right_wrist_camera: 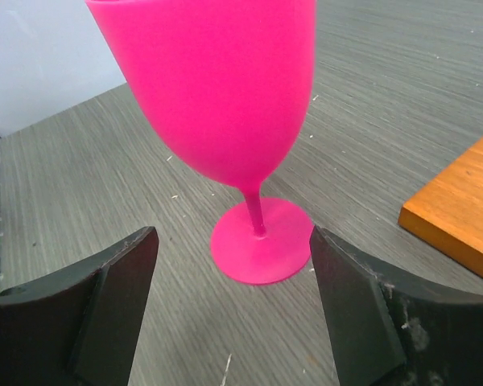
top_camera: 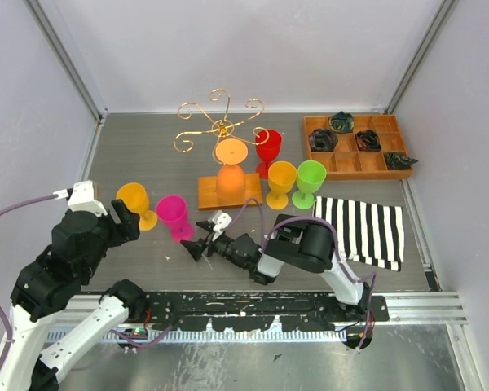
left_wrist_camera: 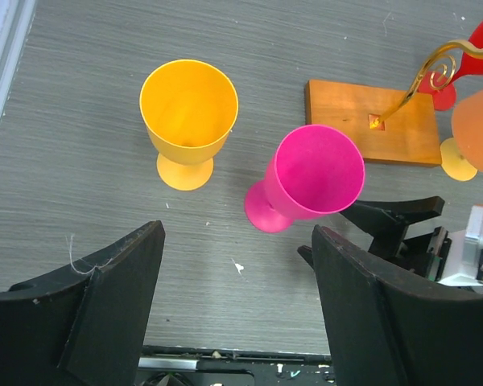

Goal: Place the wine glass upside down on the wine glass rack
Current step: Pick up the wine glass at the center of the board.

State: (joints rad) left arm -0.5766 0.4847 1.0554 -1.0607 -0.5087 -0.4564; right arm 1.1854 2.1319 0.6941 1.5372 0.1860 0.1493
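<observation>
Pink wine glass [right_wrist_camera: 217, 96] upright | right hand [top_camera: 198, 238] wide open just beside it, not touching | left hand [left_wrist_camera: 237, 241] open, empty

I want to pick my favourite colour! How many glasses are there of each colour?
Yellow glasses: 2
Pink glass: 1
Orange glass: 1
Red glass: 1
Green glass: 1
Total: 6
</observation>
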